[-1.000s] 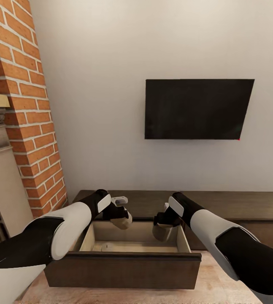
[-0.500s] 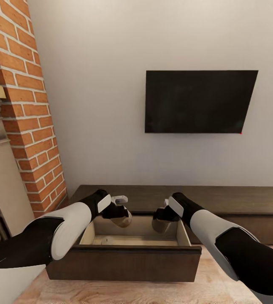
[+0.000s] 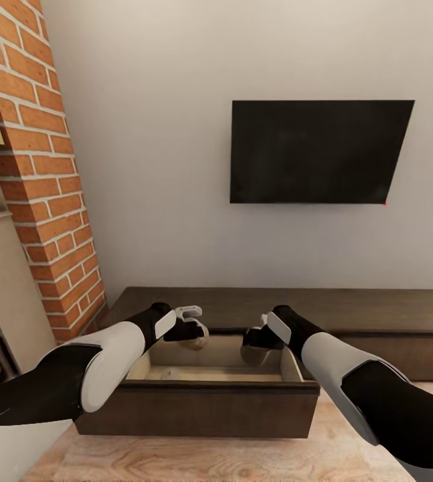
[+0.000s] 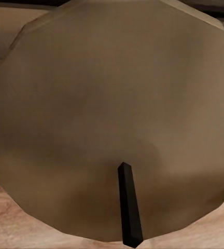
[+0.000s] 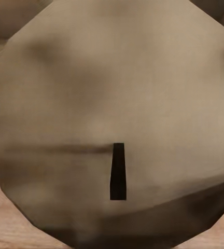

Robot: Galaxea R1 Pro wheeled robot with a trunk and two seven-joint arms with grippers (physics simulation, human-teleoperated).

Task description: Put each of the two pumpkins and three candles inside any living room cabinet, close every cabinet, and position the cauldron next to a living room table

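Both arms remain above the open cabinet (image 3: 350, 314) drawer (image 3: 196, 405); camera tilted further down.
Left gripper (image 3: 193, 333) clasps a candle (image 4: 112, 119); right gripper (image 3: 255, 343) clasps another candle (image 5: 112, 119), near the drawer's rear corners.

The scene is viewed by the head camera from above and behind both arms, facing the wall; the open drawer (image 3: 213, 375) of the cabinet (image 3: 370, 311) is seen at six o'clock. Each wrist camera is pressed very near a candle top, the left one (image 4: 112, 119) and the right one (image 5: 112, 119). These candles are shared with the head view.
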